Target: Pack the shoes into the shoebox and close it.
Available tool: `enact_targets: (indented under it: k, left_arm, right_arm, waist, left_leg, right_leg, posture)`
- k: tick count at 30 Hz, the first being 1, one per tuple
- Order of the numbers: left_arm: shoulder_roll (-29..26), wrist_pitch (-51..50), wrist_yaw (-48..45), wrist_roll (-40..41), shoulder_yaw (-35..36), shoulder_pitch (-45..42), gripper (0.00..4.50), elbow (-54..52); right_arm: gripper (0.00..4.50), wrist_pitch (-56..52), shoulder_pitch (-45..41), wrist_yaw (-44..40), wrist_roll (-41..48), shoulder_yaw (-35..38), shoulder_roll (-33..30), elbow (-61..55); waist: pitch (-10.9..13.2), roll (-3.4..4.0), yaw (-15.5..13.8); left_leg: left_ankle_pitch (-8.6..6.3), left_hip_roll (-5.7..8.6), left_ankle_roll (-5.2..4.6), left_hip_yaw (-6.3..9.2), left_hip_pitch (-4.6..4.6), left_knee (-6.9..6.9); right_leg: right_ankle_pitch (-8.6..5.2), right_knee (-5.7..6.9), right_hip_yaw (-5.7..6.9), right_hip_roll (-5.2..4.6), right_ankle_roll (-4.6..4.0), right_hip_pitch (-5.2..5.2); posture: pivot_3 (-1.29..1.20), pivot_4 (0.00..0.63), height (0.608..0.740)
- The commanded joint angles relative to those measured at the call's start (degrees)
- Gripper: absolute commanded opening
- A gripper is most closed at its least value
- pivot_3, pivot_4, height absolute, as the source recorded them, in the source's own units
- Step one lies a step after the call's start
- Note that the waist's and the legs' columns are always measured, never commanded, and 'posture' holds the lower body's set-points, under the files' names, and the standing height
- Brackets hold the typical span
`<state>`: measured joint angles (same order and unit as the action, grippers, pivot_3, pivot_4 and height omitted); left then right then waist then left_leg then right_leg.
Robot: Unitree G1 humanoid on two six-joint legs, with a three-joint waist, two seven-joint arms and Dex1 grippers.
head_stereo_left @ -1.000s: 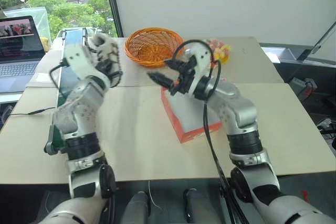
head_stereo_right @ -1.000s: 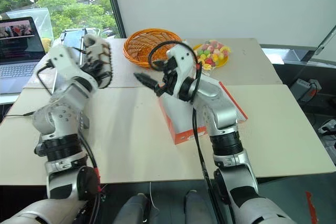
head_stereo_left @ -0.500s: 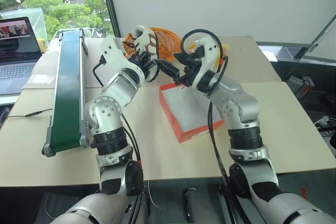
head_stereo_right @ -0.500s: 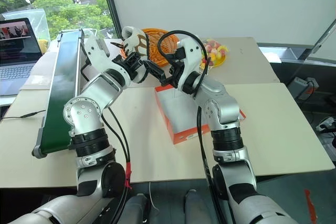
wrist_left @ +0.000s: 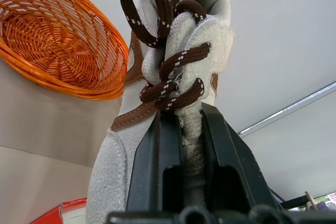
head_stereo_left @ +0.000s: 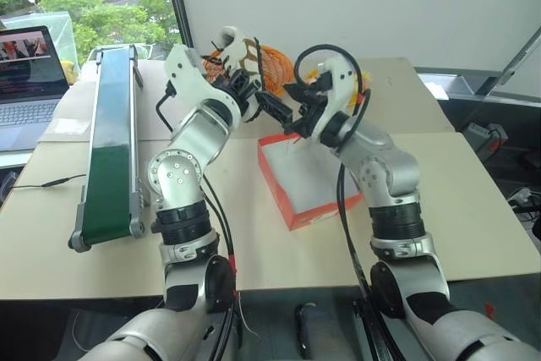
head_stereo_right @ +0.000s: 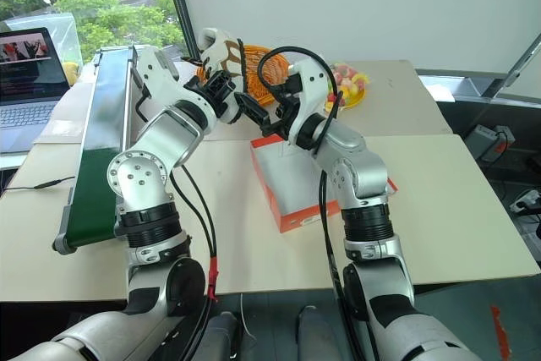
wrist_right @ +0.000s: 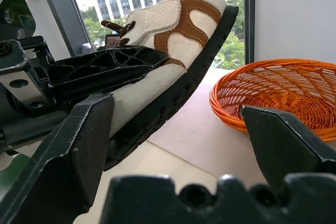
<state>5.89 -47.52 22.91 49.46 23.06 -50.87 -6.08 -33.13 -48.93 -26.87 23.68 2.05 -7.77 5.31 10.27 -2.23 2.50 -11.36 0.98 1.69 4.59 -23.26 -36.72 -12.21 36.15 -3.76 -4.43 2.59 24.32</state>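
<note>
one shoe (head_stereo_left: 239,53), one shoebox (head_stereo_left: 292,209), one basket (wrist_left: 58,45)

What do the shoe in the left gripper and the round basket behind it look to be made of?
Shoe: cream suede-like upper with a matte, napped look, quilted stitching near the ankle opening, brown overlays, dark brown woven laces with pale flecks, and a black ridged sole that is probably rubber. Basket: orange woven wicker or rattan, judging by its interlaced strands; possibly plastic, given the slight sheen.
</note>
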Motion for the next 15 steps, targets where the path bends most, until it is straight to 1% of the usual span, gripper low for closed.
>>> enact_targets:
  k: [1, 6, 8, 10, 13, 15]
  left_arm:
    - [6.01, 2.41, 0.92, 4.08, -2.53, -3.69, 0.01, -2.67]
    - [6.23, 4.96, 1.25, 5.4, -4.41, -3.19, 0.01, -3.12]
    - [4.75, 5.9, -0.57, 3.1, -6.75, -2.5, 0.01, -2.83]
    - [3.35, 6.79, -2.62, 1.47, -8.61, -1.96, 0.01, -2.74]
    - [1.74, 7.35, -5.76, 0.56, -10.76, -0.42, 0.01, -3.75]
    - [-1.2, 7.07, -9.12, -2.52, -14.28, 2.04, 0.01, -5.3]
  right_arm:
    - [4.5, -0.37, -1.92, 0.77, 0.43, 0.78, 0.13, 0.55]
    - [4.5, -1.78, -2.55, 0.85, 1.5, 1.17, 0.99, 1.05]
    - [4.5, -4.18, -3.08, 1.17, 4.72, 2.84, 2.5, -0.47]
    - [4.5, -6.53, -4.11, 2.07, 8.34, 5.12, 3.87, -2.06]
    - [4.5, -6.22, -8.24, 6.42, 11.95, 11.17, 5.18, 0.84]
    - [4.5, -6.3, -11.03, 7.59, 13.48, 13.74, 4.75, 3.59]
  waist:
    - [0.0, 0.0, -0.01]
    - [0.0, 0.0, -0.04]
    - [0.0, 0.0, -0.07]
    - [0.0, 0.0, -0.12]
    - [0.0, 0.0, 0.07]
    - [0.0, 0.01, 0.03]
  left_leg:
    - [0.0, 0.0, 0.0, 0.0, 0.0, 0.0]
    - [0.0, 0.0, 0.0, 0.0, 0.0, 0.0]
    - [0.0, 0.0, 0.0, 0.0, -0.01, 0.0]
    - [0.0, 0.0, 0.0, 0.0, -0.02, 0.0]
    - [0.0, 0.01, 0.0, 0.0, -0.03, 0.0]
    - [0.0, 0.01, 0.0, -0.01, -0.02, 0.0]
  right_leg:
    - [0.0, 0.0, 0.0, 0.0, 0.0, 0.0]
    - [0.0, -0.01, 0.0, 0.0, 0.0, 0.0]
    - [0.0, -0.01, 0.0, 0.0, 0.0, 0.0]
    - [0.0, -0.01, 0.0, 0.0, 0.0, -0.01]
    - [0.0, -0.03, 0.0, 0.0, 0.0, 0.01]
    - [0.0, 0.0, 0.0, 0.01, 0.0, 0.02]
  posture:
    - [0.0, 0.15, 0.74]
    - [0.0, 0.15, 0.74]
    - [0.0, 0.15, 0.74]
    - [0.0, 0.15, 0.74]
    - [0.0, 0.15, 0.74]
    - [0.0, 0.15, 0.74]
